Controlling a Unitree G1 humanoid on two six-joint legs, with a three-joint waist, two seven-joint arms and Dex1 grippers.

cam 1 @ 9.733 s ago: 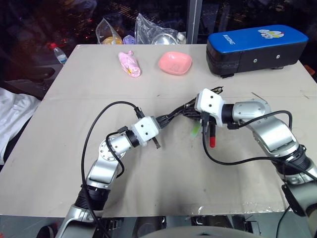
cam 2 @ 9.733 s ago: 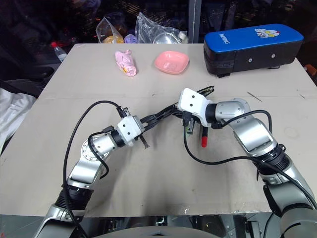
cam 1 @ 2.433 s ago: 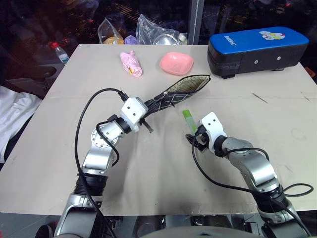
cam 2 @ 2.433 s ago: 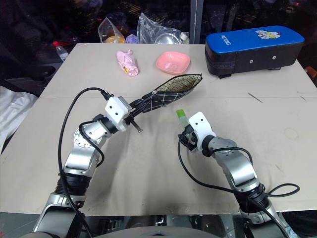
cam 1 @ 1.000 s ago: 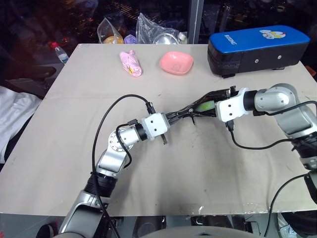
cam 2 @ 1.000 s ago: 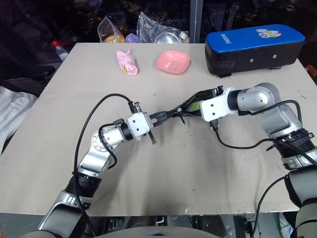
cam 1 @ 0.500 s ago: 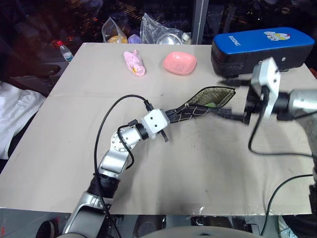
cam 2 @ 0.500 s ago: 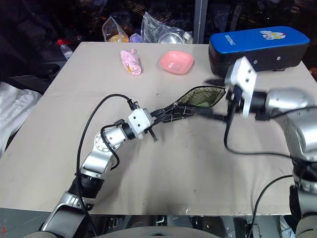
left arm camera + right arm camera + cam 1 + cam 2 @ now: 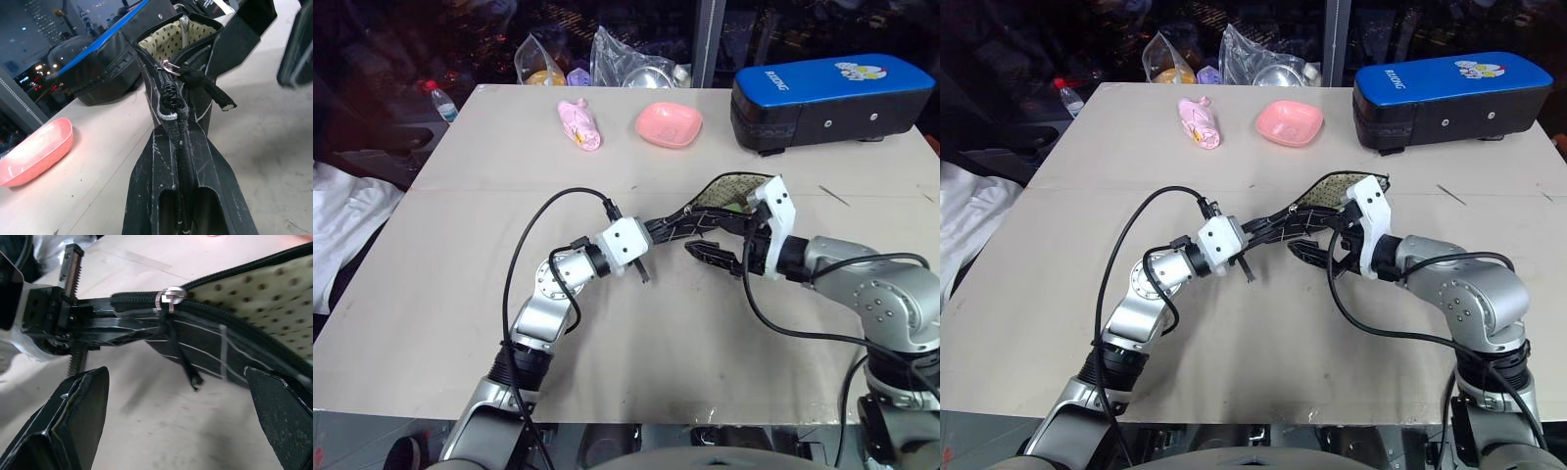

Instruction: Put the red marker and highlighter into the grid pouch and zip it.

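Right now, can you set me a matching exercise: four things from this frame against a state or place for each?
Things:
1. grid pouch
2. left gripper
3. right gripper
4. pink bowl

States:
A. jaws wide apart, holding nothing
B. far side of the table, beside the blue case
C. clamped on the pouch's end
D. mouth unzipped, dotted lining showing

Pairs: 1-D, 2-C, 3-A, 4-B

A robot test or lab space rather than a home: a plain beige surface point(image 9: 440, 294) stands in a dark room, with props set along its far edge, a pink bowl point(image 9: 669, 124), a pink wrapped item point(image 9: 579, 127), clear plastic bags point(image 9: 631, 64), a water bottle point(image 9: 441, 99) and a blue-and-black hard case point(image 9: 832, 101) at far right.
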